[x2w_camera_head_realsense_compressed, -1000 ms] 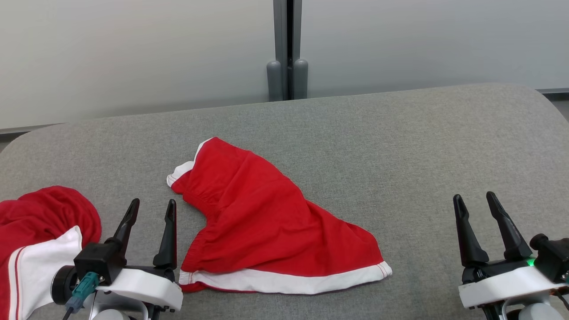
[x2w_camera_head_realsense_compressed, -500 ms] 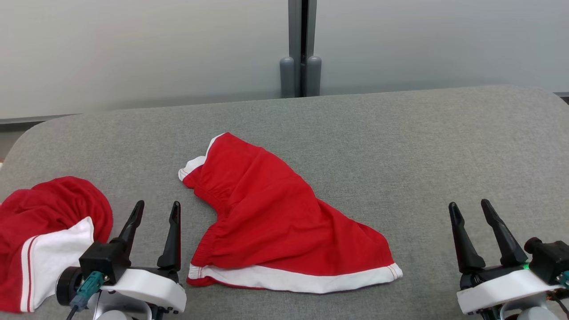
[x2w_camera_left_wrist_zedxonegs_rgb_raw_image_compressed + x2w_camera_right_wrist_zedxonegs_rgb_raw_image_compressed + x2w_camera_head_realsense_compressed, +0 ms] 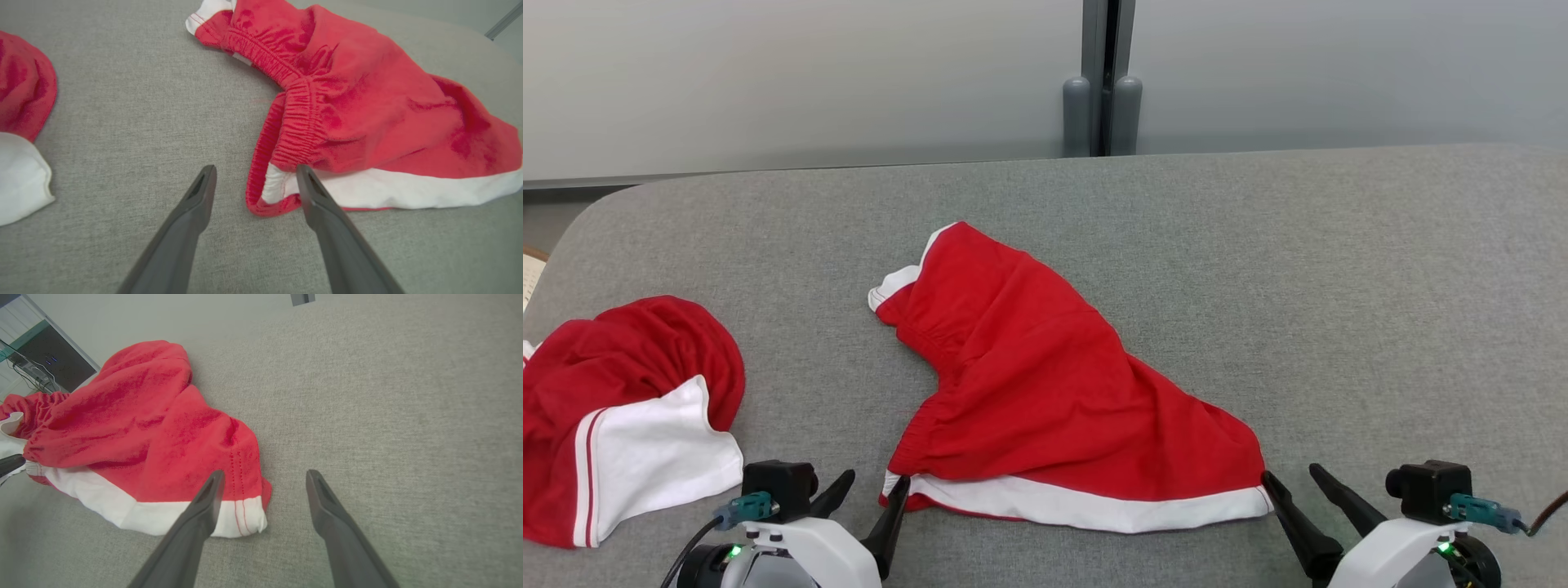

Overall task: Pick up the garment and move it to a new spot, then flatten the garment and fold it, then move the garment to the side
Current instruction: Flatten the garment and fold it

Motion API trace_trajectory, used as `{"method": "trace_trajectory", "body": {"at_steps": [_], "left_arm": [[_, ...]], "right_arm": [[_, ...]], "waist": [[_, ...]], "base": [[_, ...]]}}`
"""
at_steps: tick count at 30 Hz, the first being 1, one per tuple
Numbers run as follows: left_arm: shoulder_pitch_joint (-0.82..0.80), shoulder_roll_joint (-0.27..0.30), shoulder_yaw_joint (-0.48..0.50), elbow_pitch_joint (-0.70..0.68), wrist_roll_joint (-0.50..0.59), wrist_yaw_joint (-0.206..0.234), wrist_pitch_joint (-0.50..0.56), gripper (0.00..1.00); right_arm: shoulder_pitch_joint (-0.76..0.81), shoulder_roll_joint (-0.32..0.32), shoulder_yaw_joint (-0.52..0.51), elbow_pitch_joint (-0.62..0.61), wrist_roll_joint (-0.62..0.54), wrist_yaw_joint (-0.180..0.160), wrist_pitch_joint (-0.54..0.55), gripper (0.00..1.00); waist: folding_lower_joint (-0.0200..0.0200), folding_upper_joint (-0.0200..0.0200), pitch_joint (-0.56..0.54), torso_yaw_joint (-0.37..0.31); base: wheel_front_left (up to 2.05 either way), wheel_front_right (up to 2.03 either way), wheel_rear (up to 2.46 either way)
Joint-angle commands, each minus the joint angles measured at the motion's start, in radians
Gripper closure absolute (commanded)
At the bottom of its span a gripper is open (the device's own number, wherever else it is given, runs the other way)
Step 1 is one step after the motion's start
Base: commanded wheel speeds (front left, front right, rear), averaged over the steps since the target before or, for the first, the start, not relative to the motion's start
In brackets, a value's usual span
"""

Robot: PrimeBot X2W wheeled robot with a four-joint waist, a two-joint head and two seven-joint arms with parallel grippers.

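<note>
Crumpled red garment, 2nd garment cut off, left hand and right hand apart

No writing, number, brand or sign can be read anywhere. The small pale tag sewn at the waistband of the red shorts is too small and blurred to show any print.
</note>
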Motion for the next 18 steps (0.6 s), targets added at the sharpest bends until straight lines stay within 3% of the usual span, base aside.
{"method": "trace_trajectory", "body": {"at_steps": [1,8,15,16,18], "left_arm": [[-0.001,0.011,-0.007,-0.010,-0.009,-0.006,0.033,0.00],[-0.024,0.016,-0.026,-0.007,-0.025,-0.005,0.103,0.00],[-0.055,0.014,-0.033,0.009,-0.016,-0.009,0.110,0.00],[-0.061,0.013,-0.035,0.013,-0.017,-0.015,0.110,0.00],[-0.071,0.010,-0.041,0.023,-0.023,-0.022,0.113,0.00]], "right_arm": [[-0.013,-0.011,0.016,0.007,0.027,0.000,0.033,0.00],[-0.037,-0.018,0.066,0.007,0.086,0.000,0.099,0.00],[-0.058,-0.031,0.102,0.016,0.118,0.000,0.114,0.00],[-0.061,-0.032,0.106,0.019,0.123,0.000,0.116,0.05],[-0.067,-0.034,0.117,0.023,0.132,0.000,0.120,0.54]], "waist": [[0.0000,0.0000,0.012,0.003],[0.0000,0.0000,0.041,0.006],[0.0000,0.0000,0.066,0.006],[0.0000,0.0000,0.068,0.005],[0.0000,0.0000,0.071,0.004]], "base": [[0.00,0.00,0.00],[0.00,0.00,0.00],[0.00,0.00,0.00],[0.00,0.00,0.00],[0.00,0.00,0.00]]}}
